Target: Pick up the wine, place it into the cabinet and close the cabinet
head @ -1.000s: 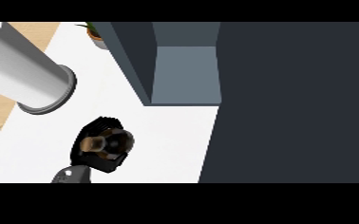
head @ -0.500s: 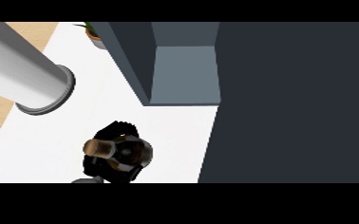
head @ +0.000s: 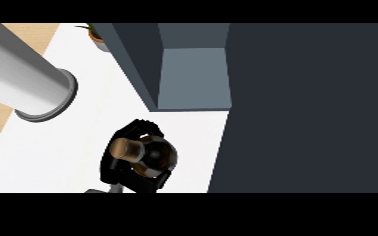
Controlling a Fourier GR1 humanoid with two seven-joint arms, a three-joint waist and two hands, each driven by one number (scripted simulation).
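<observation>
The wine bottle (head: 131, 149) is seen from above: a brown cork top on dark round shoulders, standing upright over the white counter (head: 52, 155). My left hand (head: 127, 176) is shut on it, black fingers curled round its body, and comes in from the lower edge. The dark cabinet (head: 136, 55) stands just beyond and to the right, open, with its grey-blue inside (head: 193, 77) showing. The bottle is outside it, short of the opening's front edge. My right hand does not show.
A broad dark panel (head: 303, 110), likely the cabinet's door, fills the right side. A thick grey cylinder with a flanged end (head: 33, 87) slants across the left. A potted plant (head: 98, 36) stands at the back, left of the cabinet.
My left hand has carried the bottle to the right, closer to the cabinet's opening and the dark panel. Nothing else has moved.
</observation>
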